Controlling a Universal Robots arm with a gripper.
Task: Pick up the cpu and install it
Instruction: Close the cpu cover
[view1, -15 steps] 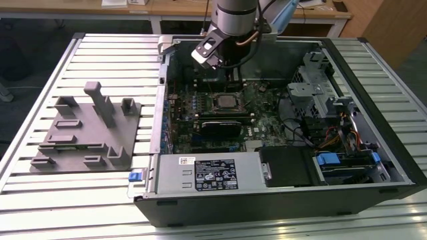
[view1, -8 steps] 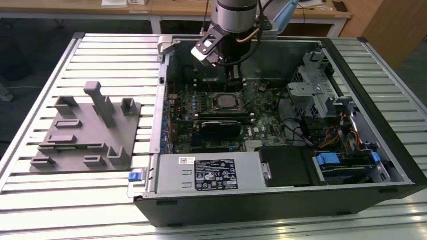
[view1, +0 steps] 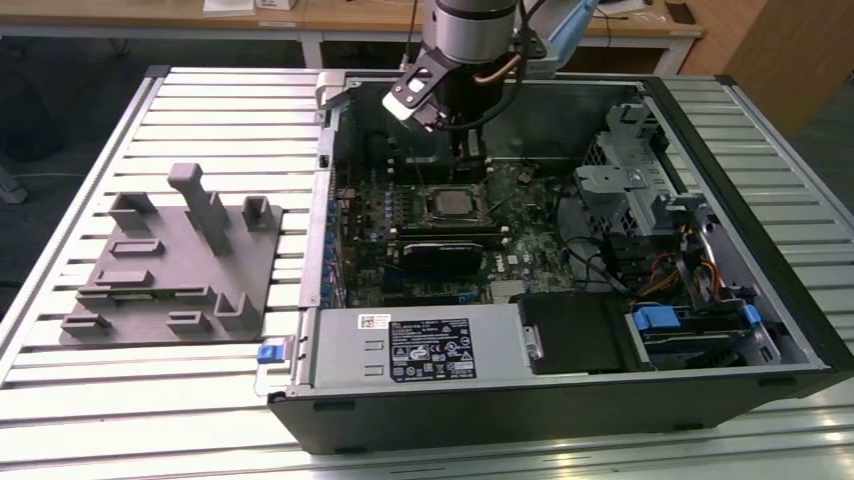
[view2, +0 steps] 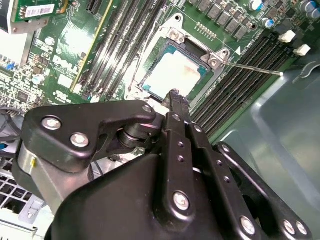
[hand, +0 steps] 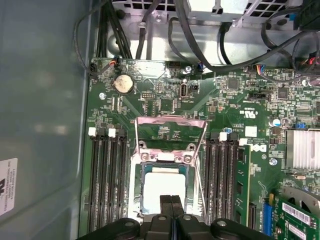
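- Exterior view's left: a grey fixture plate (view1: 174, 265) lies flat near that edge of the slatted counter (view1: 80, 420). Its posts and pockets are probably there to keep parts at fixed spots for the arm.
- Beside it, an open computer case (view1: 561, 400) lies on its side and stops short of the counter's edge on the exterior view's right. This leaves the motherboard (view1: 534, 250) facing up and reachable from above.
- In the first wrist view, the socket (hand: 134, 190) has its load plate (hand: 170, 131) tipped up out of the way, so the seat is uncovered.
- The cpu (hand: 162, 187) lies flat inside the socket frame, silvery top up. It looks placed, though I cannot tell whether it is fully seated.
- The gripper (view1: 467, 150) hangs directly over the socket. In the first wrist view its 2 jaws are pressed together with nothing between them, tips over the cpu's edge. Whether they touch it I cannot tell.
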